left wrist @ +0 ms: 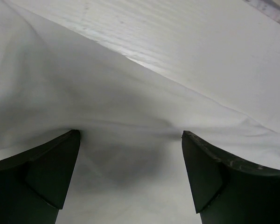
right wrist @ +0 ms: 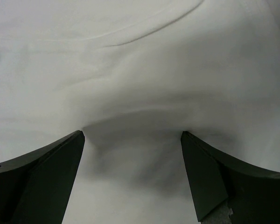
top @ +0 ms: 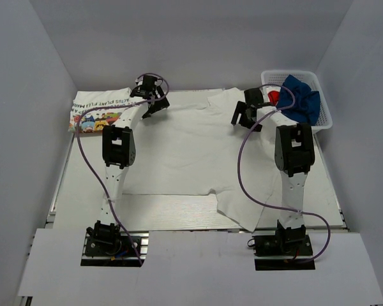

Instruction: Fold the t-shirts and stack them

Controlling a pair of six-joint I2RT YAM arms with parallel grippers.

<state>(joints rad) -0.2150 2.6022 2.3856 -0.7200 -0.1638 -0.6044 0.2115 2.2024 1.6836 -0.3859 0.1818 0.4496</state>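
A plain white t-shirt [top: 191,153] lies spread flat across the middle of the table. My left gripper [top: 154,105] is at the far end of its bottom hem, on the left, and my right gripper [top: 247,118] at its far right shoulder. In the left wrist view the left gripper [left wrist: 130,135] stands open, tips pressed onto the white cloth [left wrist: 130,93]. The right gripper [right wrist: 133,134] is likewise open, tips down on white cloth [right wrist: 140,84] that puckers between them. A folded white t-shirt with colourful print and black lettering [top: 102,111] lies at the far left. A navy blue t-shirt [top: 301,95] fills the basket, with a bit of red [top: 274,96] beside it.
The white lattice basket [top: 324,108] stands at the far right corner, close behind the right arm. The spread shirt's lower right corner [top: 242,213] hangs toward the near table edge. Grey walls close in on three sides.
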